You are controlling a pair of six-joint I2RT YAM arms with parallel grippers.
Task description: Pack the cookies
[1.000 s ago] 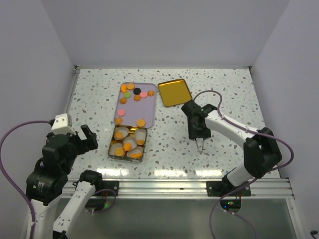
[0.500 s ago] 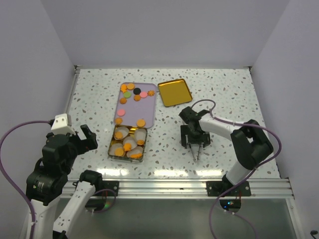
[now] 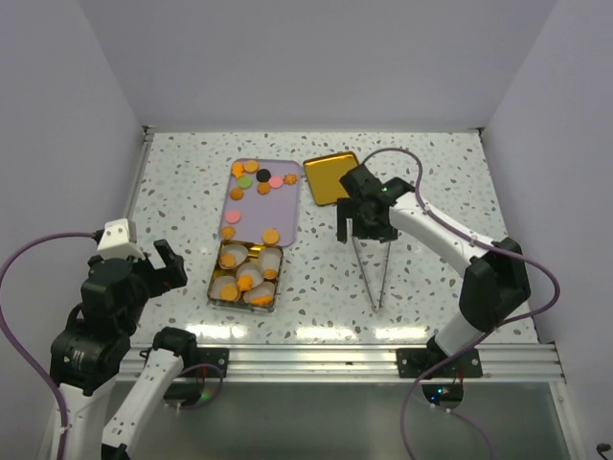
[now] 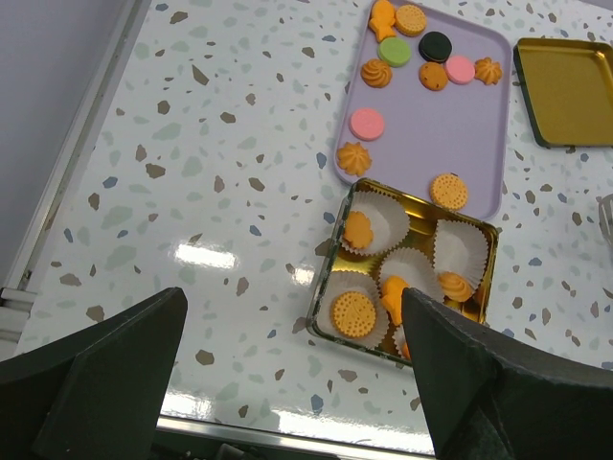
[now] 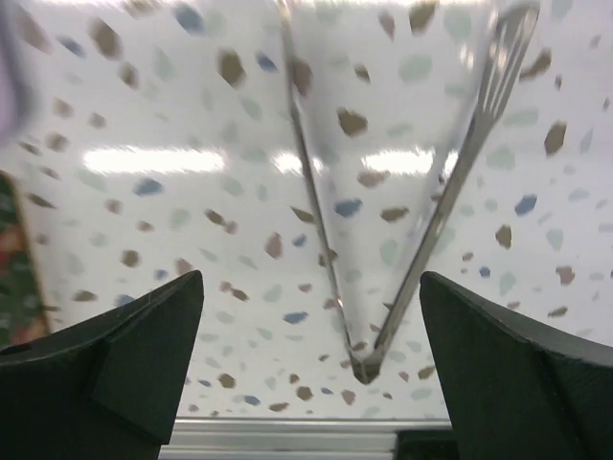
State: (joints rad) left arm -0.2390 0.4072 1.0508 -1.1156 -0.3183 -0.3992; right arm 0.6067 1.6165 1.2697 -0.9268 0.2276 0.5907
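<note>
**Over the tongs (image 5: 362, 367), a square grip**

The right pincer (image 5: 311, 280) stands apart astride the tongs on the bench (image 3: 436, 172). It should lower squarely, then close gently on both arms. Cookies (image 4: 366, 124) lie on the lilac tray (image 4: 479, 144), some in the tin (image 4: 421, 204).

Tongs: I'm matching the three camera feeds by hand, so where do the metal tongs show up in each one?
Top external: the tongs lie right of centre, running from the right hand toward the near edge.
Left wrist: not clearly in it.
Right wrist: a V filling the middle, joined end at the bottom.
Shared landmark: the speckled table.
</note>
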